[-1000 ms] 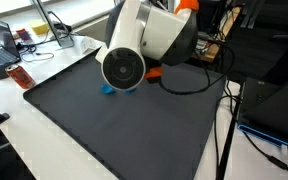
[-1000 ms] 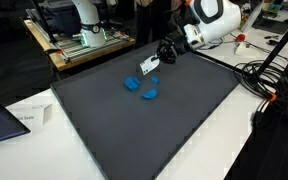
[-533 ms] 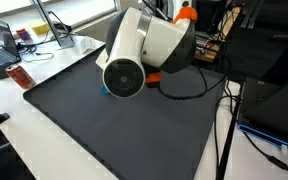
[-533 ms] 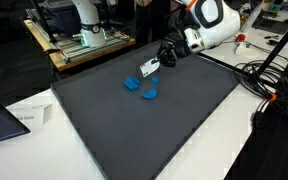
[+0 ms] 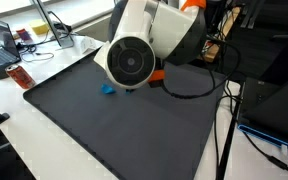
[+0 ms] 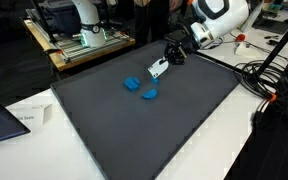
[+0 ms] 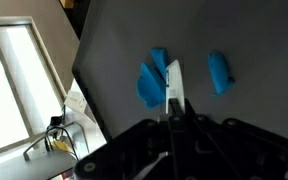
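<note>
The gripper (image 6: pixel 165 64) is clamped on a thin, flat white object (image 6: pixel 157 70) above the matte dark mat (image 6: pixel 189 125). Three rounded blue pieces (image 6: pixel 132 84) lie on the mat.

Arm's white joint housing (image 5: pixel 132 62), round cap facing the camera, hangs over the far edge of the dark mat (image 5: pixel 114 140). A small blue piece (image 5: pixel 108 88) lies on the mat near that edge, with an orange part (image 5: pixel 156 74) beside the housing and a black cable (image 5: pixel 189 90) looping toward the right edge. A reddish-brown object (image 5: pixel 21 77) sits at the mat's left corner, on the white tabletop (image 5: pixel 4 115).
</note>
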Controlling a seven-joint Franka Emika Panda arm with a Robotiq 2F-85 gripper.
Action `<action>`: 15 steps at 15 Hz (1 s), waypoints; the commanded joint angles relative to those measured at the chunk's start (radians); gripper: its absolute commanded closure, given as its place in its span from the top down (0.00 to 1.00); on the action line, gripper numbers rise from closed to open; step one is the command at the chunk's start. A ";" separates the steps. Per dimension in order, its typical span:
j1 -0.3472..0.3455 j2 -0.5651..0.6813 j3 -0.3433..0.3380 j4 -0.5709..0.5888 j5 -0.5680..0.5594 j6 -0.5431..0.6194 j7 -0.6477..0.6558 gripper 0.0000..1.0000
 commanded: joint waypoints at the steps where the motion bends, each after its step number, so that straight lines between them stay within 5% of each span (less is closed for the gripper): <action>1: -0.015 -0.087 0.014 -0.090 -0.008 0.096 -0.056 0.01; 9: -0.042 -0.247 0.001 -0.298 -0.013 0.357 -0.103 0.01; 15: -0.060 -0.422 -0.002 -0.560 -0.029 0.503 -0.075 0.01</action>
